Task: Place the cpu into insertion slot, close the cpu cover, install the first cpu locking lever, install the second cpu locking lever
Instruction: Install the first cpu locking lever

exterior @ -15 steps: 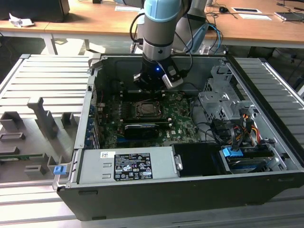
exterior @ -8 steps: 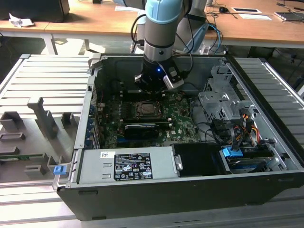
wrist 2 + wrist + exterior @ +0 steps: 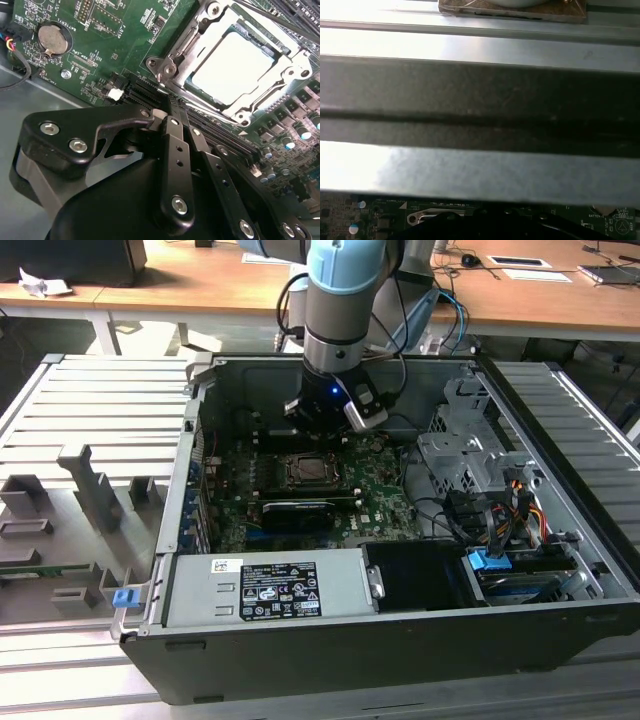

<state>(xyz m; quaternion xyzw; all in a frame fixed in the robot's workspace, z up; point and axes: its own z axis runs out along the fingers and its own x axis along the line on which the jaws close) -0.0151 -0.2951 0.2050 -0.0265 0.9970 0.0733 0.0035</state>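
One arm with a pale blue joint comes down from the upper middle of the exterior view into an open computer case (image 3: 560, 570), which lies on its side on a grey ribbed surface. Its gripper (image 3: 325, 412) hangs above the green motherboard (image 3: 370, 495), just behind the socket in the middle of the frame.

In the second wrist view the cpu (image 3: 231, 64) sits in its slot at the upper right of the frame, and its pale metal top shows through the open middle of the cpu cover (image 3: 197, 37). The cover lies flat around the chip. A thin metal lever (image 3: 181, 46) runs along the edge of the cover on the side toward the coin battery (image 3: 52, 39), which is at the upper left of that frame. I cannot tell if this lever is hooked down.

The black fingers (image 3: 176, 145) fill the lower half of the second wrist view. They stand close together, almost touching, with nothing between them, and their tips are over the long black slots (image 3: 220, 135) just beside the socket, apart from the cover.

In the exterior view a long black card (image 3: 297, 512) lies in front of the socket, and a wooden tabletop (image 3: 200, 285) crosses the top of the frame.
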